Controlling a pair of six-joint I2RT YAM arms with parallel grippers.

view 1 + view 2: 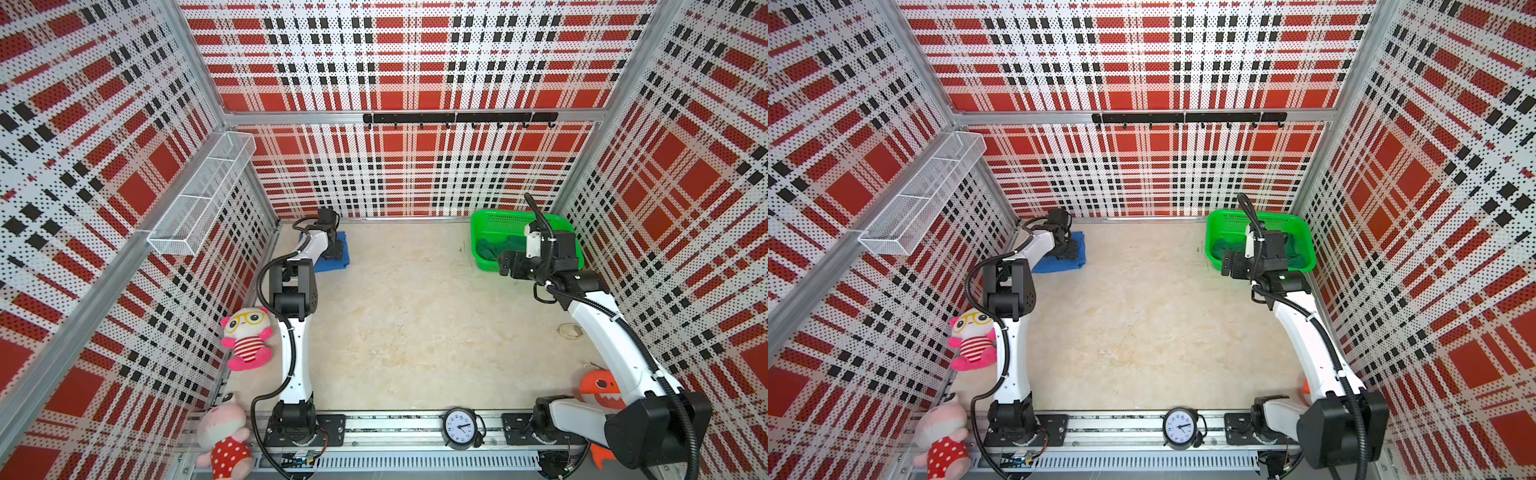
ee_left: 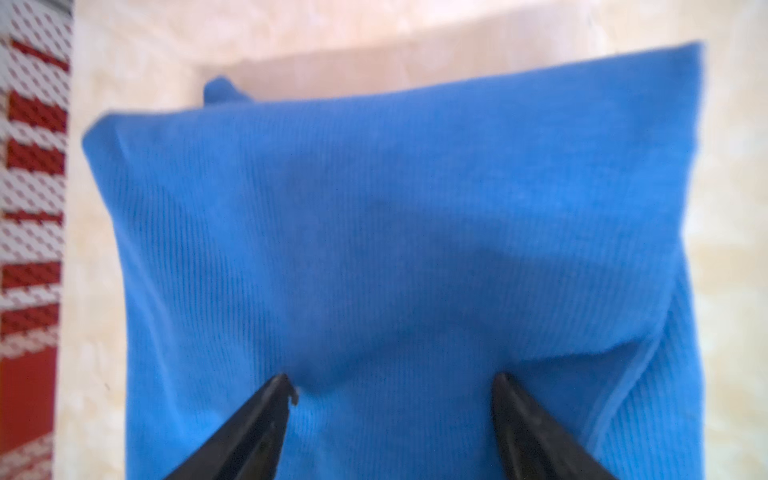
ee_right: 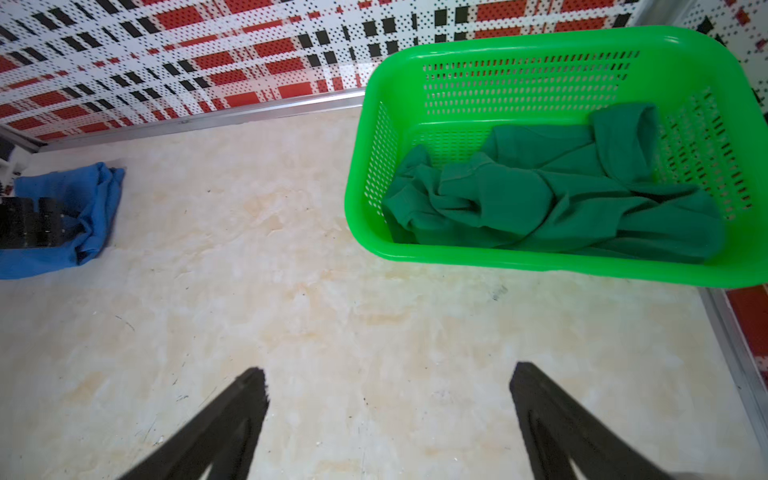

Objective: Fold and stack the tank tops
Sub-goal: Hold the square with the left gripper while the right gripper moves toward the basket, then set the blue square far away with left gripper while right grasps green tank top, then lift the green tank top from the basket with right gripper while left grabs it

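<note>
The royal blue tank top (image 1: 338,266) (image 1: 1059,264) lies folded on the table at the far left, next to the side wall. My left gripper (image 1: 338,249) (image 2: 392,382) is right over it, jaws open, both fingertips at the cloth (image 2: 374,228); whether they press on it I cannot tell. The dark green tank top (image 1: 488,247) (image 3: 540,199) lies crumpled inside the bright green basket (image 1: 498,214) (image 3: 498,257) at the far right. My right gripper (image 1: 505,264) (image 3: 388,374) hangs open above bare table just in front of the basket, holding nothing.
Two pink plush toys (image 1: 247,338) (image 1: 224,436) sit by the left arm's base. A round clock (image 1: 460,428) stands on the front rail, and an orange toy (image 1: 600,390) is near the right arm. A wire shelf (image 1: 203,195) juts from the left wall.
</note>
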